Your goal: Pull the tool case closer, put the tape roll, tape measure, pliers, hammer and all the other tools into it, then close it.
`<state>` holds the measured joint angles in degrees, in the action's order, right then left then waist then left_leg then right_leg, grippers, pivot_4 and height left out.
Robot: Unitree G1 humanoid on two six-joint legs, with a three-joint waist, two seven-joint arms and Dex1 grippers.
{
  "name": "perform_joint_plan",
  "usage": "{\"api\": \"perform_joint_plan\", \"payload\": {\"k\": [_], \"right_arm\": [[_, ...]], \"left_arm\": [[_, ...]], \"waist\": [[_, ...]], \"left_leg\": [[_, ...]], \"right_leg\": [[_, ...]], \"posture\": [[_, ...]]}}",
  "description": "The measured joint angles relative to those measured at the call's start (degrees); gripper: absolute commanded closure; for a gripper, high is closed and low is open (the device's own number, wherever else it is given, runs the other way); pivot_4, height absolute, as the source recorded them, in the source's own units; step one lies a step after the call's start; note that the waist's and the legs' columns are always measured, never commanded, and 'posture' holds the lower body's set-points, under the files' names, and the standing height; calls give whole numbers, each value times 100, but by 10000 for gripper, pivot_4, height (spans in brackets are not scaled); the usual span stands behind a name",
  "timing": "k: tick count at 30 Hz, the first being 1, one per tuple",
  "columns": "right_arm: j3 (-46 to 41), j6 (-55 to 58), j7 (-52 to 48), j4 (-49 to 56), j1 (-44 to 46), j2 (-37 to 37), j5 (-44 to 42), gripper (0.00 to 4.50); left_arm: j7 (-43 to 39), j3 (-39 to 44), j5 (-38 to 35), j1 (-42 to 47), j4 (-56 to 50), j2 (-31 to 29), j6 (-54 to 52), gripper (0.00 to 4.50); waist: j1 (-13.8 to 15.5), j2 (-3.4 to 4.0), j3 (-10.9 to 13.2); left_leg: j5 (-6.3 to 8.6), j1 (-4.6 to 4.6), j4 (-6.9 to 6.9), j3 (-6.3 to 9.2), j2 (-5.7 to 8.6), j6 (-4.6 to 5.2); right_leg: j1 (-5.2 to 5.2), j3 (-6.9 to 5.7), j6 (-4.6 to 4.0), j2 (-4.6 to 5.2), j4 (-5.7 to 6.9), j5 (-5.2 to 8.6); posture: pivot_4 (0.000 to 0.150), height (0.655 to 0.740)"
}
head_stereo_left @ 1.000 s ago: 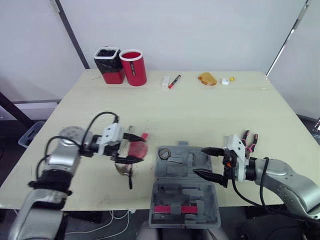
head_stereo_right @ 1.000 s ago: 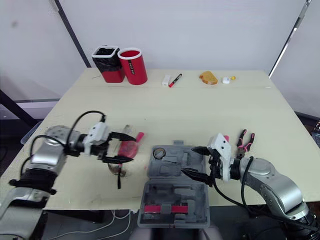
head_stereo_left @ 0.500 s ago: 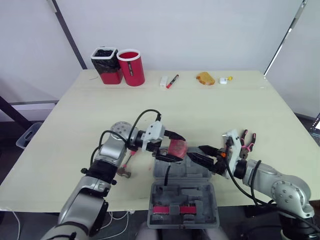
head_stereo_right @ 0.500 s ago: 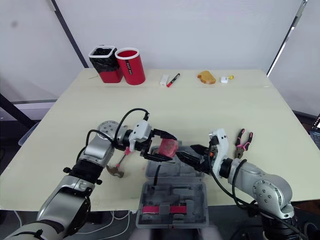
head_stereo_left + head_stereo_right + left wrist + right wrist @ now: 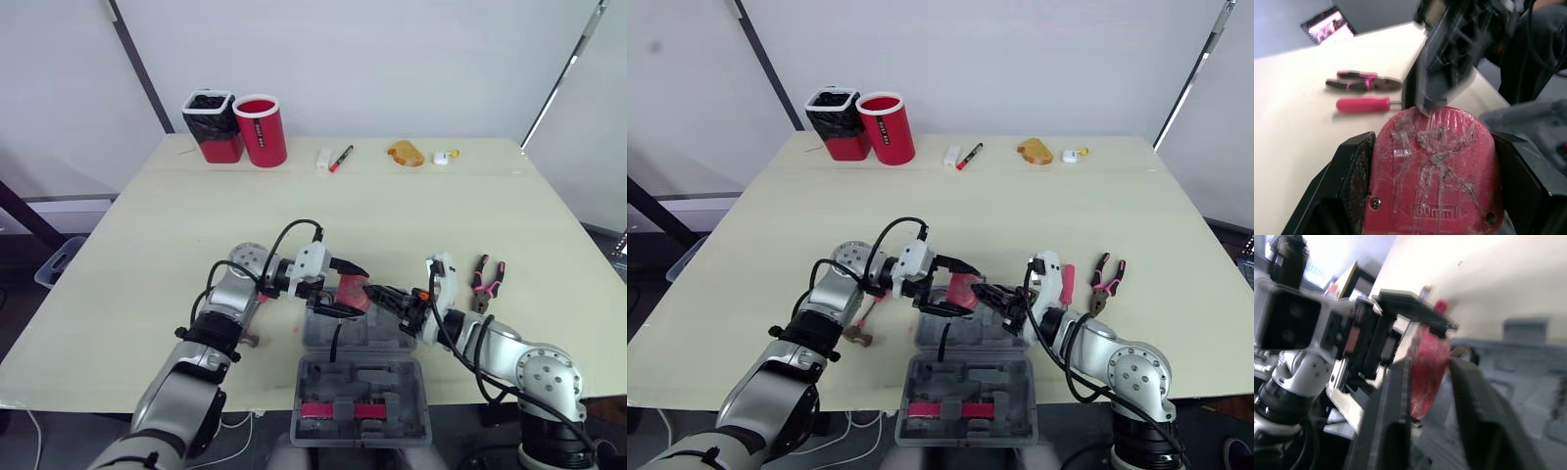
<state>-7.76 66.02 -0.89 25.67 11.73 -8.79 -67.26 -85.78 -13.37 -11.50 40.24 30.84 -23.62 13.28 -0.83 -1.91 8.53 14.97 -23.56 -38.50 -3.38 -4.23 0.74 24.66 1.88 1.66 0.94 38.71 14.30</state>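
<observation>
My left gripper (image 5: 355, 292) is shut on the red tape measure (image 5: 351, 293) and holds it just above the rear half of the open grey tool case (image 5: 392, 341). In the left wrist view the tape measure (image 5: 1435, 161) sits between both fingers. From the other side, my right gripper (image 5: 384, 297) has its fingers (image 5: 1396, 421) closed against the tape measure (image 5: 1427, 364). Pink-handled pliers (image 5: 485, 284) and a pink screwdriver (image 5: 1067, 286) lie to the right of the case. The hammer (image 5: 860, 328) lies to its left, partly under my left arm.
At the table's back left stand a red cup (image 5: 263, 130) and a black-lined red bin (image 5: 211, 127). A white block (image 5: 324, 160), a red marker (image 5: 341, 159), an orange object (image 5: 406, 155) and a small white piece (image 5: 446, 157) line the far edge.
My left gripper carried the tape measure from left of the case to above it. My right gripper moved in from the right and closed on the tape measure.
</observation>
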Motion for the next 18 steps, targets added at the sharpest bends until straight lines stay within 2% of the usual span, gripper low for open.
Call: {"api": "perform_joint_plan", "payload": {"k": [11, 14, 18], "right_arm": [[56, -91, 261, 30, -25, -41, -227, 44272], [94, -130, 252, 33, -26, -153, -229, 35955], [318, -90, 241, 25, -81, -279, -238, 13076]], "left_arm": [[55, 2, 20, 0, 29, 74, 92, 14637], [58, 5, 18, 1, 28, 76, 119, 14637], [112, 50, 2, 43, 25, 155, 169, 14637]], "waist": [[0, 0, 0], [0, 0, 0], [0, 0, 0]], "left_leg": [[0, -14, -6, 14, 0, 0], [0, -15, -6, 15, 0, 0], [0, -17, -7, 20, 0, 0]], "right_leg": [[6, -14, 0, 0, 0, 0], [6, -15, 0, 0, -1, 0], [5, -20, -1, 0, -1, 0]], "posture": [[1500, 7400], [1500, 7400], [1500, 7400]]}}
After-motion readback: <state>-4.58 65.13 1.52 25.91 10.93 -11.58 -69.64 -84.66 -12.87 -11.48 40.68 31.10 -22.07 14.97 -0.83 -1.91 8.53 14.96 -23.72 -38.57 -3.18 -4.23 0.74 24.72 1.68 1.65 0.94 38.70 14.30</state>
